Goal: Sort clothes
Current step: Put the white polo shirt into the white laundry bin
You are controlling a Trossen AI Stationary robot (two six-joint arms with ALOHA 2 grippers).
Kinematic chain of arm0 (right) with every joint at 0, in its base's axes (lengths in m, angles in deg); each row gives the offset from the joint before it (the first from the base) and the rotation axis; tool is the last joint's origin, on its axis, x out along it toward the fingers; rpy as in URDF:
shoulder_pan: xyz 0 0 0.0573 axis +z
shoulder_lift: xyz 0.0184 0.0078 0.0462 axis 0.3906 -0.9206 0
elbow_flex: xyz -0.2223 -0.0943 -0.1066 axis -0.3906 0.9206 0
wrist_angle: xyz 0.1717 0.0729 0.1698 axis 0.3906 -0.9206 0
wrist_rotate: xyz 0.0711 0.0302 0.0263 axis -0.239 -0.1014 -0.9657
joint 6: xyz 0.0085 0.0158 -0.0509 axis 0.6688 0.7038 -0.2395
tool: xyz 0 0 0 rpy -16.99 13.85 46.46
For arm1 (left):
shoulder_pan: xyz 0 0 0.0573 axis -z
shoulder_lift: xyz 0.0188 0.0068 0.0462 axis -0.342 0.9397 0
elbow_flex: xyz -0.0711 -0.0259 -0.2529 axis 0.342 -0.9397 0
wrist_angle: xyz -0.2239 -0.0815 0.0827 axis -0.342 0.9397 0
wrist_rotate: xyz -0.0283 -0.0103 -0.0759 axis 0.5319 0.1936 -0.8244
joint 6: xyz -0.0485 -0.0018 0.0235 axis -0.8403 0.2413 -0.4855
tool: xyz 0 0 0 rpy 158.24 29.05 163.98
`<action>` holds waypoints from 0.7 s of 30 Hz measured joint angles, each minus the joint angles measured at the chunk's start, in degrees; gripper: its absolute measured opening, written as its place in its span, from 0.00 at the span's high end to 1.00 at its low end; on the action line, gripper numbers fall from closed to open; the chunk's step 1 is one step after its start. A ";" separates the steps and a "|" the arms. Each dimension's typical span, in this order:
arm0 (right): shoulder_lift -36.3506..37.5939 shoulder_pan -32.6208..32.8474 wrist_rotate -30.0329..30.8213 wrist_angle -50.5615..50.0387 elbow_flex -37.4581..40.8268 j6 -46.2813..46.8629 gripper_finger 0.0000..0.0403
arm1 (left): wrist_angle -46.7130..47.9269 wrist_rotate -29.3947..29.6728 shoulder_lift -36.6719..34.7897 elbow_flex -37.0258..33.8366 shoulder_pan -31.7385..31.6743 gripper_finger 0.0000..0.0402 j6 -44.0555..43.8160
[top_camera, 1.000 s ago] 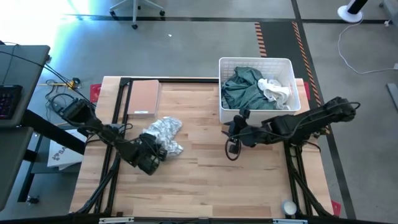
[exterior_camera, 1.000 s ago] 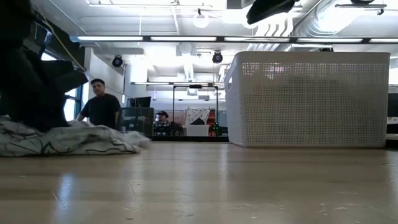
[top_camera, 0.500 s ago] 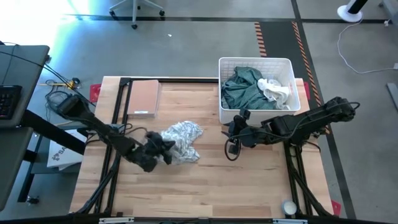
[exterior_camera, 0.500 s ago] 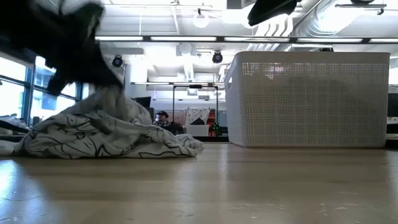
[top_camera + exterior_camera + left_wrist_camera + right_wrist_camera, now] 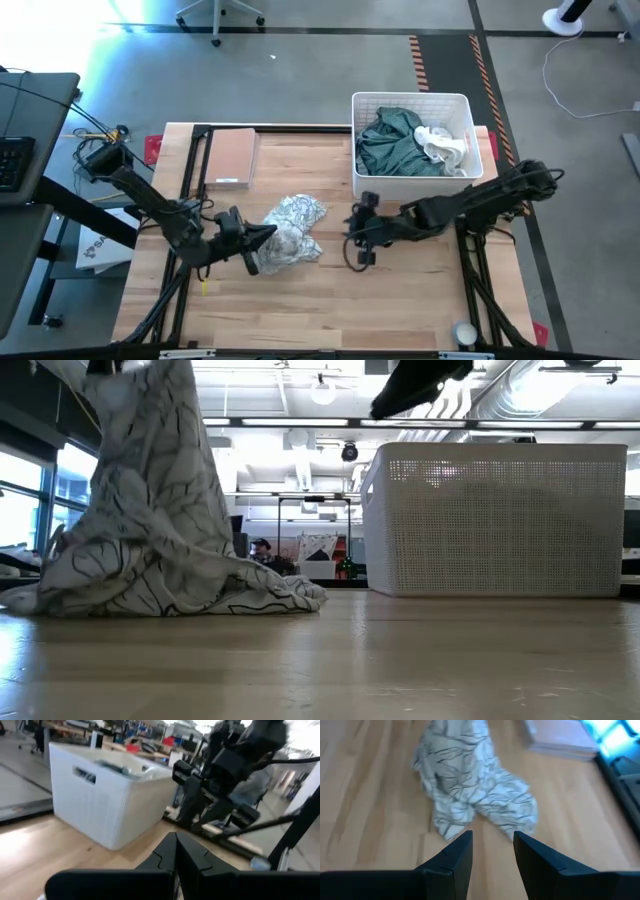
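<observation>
L gripper clamped tight — R gripper fingers parted, raised.

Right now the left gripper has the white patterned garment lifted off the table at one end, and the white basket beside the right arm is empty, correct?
Not quite. The left gripper does hold the white patterned garment up at one end, but the white basket is not empty: the high view shows a dark green garment and a white garment inside it.

White patterned garment part-lifted, mid-table.
</observation>
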 joint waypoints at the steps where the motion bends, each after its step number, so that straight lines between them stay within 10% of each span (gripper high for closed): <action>1: -1.28 0.00 -0.73 0.68 0.00 -0.37 0.65 | 2.26 -0.30 0.30 0.00 0.07 1.00 -2.00; 11: -8.35 -0.04 -1.57 1.16 0.00 -0.33 0.65 | 38.92 -16.37 2.69 0.00 -7.03 0.77 -44.75; 15: -8.25 -0.14 -1.55 1.27 0.00 -0.46 0.65 | 43.77 -27.68 7.36 -0.02 -10.37 0.63 -50.30; 21: -8.06 -0.15 -1.51 1.53 0.00 -0.29 0.65 | 38.83 -28.31 18.50 0.04 -12.54 0.57 -46.15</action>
